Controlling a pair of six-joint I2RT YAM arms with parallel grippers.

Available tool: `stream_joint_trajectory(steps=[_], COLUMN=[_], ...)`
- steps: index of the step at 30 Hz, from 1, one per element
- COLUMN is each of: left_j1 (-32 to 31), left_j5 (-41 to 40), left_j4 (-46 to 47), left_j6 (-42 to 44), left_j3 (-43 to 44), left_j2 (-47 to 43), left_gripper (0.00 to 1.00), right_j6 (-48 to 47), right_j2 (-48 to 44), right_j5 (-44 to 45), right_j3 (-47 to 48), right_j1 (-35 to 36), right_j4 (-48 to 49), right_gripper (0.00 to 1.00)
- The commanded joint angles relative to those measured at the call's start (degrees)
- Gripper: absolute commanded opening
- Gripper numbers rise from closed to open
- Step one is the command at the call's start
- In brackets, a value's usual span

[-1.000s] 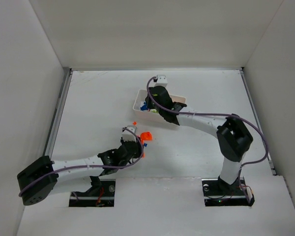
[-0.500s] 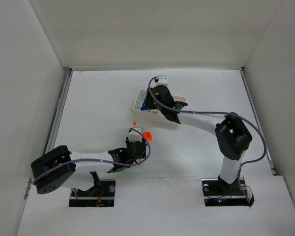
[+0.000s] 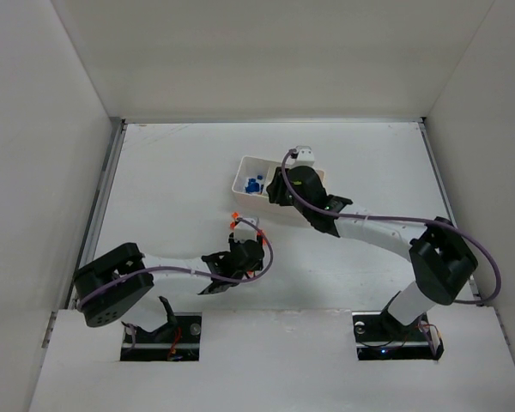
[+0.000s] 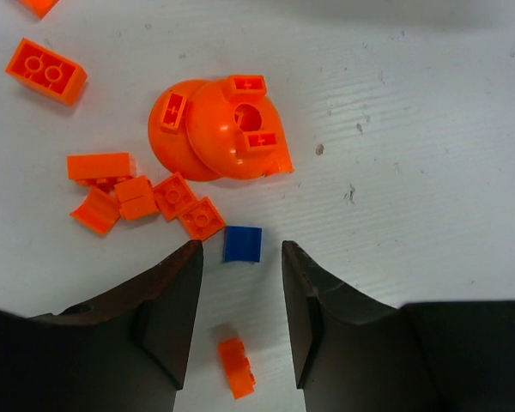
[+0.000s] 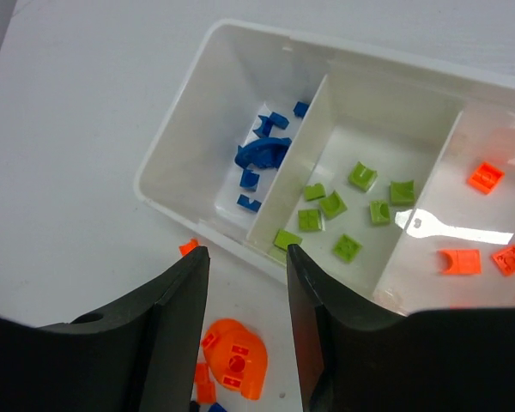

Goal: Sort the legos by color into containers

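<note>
My left gripper (image 4: 240, 268) is open low over the table (image 4: 429, 129). A small blue brick (image 4: 242, 244) lies just ahead of its fingertips, and a small orange brick (image 4: 237, 367) lies between its jaws. The larger orange piece (image 4: 227, 129) and several small orange bricks (image 4: 137, 197) lie beyond. My right gripper (image 5: 247, 257) is open and empty above the near edge of the white tray (image 5: 176, 142). Its compartments hold blue bricks (image 5: 262, 154), green bricks (image 5: 343, 206) and orange bricks (image 5: 476, 249). In the top view the left gripper (image 3: 247, 246) hides the pile.
One orange brick (image 4: 45, 70) lies apart at the far left of the pile. A tiny orange brick (image 5: 188, 247) sits on the table just outside the tray. White walls (image 3: 43, 129) enclose the table on three sides.
My left arm swung right and forward, and its gripper now covers the orange pile. My right gripper moved slightly to the right over the tray, uncovering more of the blue compartment.
</note>
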Motion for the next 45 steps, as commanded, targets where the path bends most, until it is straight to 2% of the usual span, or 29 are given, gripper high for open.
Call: stream_joint_trajectory(steps=[1,4,10,17,20,24,27,30,37,41,45], left_j1=[0.48,-0.05,-1.45,-2.69,-0.76,5.2,10.48,15.75,22.18,23.77,23.77], left_j5=[0.08,0.08,0.08,-2.12,-2.47,-1.86,0.33,3.49,6.93,7.11,6.76], left_j4=[0.69,0.25,-1.76,-7.39,-6.96,-5.47,-1.35,2.18,4.47,3.85,4.11], left_j6=[0.94,1.2,1.21,1.47,2.87,4.89,6.65,7.88,10.69,10.26,10.17], left_j3=[2.03,3.0,3.53,6.16,7.56,11.16,14.5,19.33,31.81,34.64,32.8], left_j2=[2.05,3.11,3.29,-4.43,-9.61,-11.83,-9.73,-3.59,12.94,16.65,13.41], left_gripper=[0.4,0.38,0.22,0.14,0.14,0.14,0.15,0.15,0.18,0.33,0.42], right_j6=[1.16,2.12,3.35,3.88,3.88,5.9,6.61,8.54,8.54,7.49,6.26], right_j2=[-3.91,-6.29,-10.59,-16.04,-18.59,-23.6,-26.24,-27.56,-23.01,-18.61,-14.04], right_j5=[0.79,0.79,1.14,2.02,2.28,2.37,2.37,2.37,2.63,3.6,4.3], right_j3=[-2.46,-5.27,-10.81,-15.38,-17.75,-23.19,-26.36,-28.48,-28.22,-26.38,-24.35], right_j1=[0.35,0.35,-0.43,-1.05,-0.79,-0.7,-0.09,1.49,10.97,16.07,22.14], right_j4=[3.78,3.96,4.75,4.66,4.31,4.05,3.96,3.35,3.78,3.96,4.31], right_gripper=[0.47,0.47,0.47,0.47,0.47,0.45,0.43,0.42,0.43,0.48,0.53])
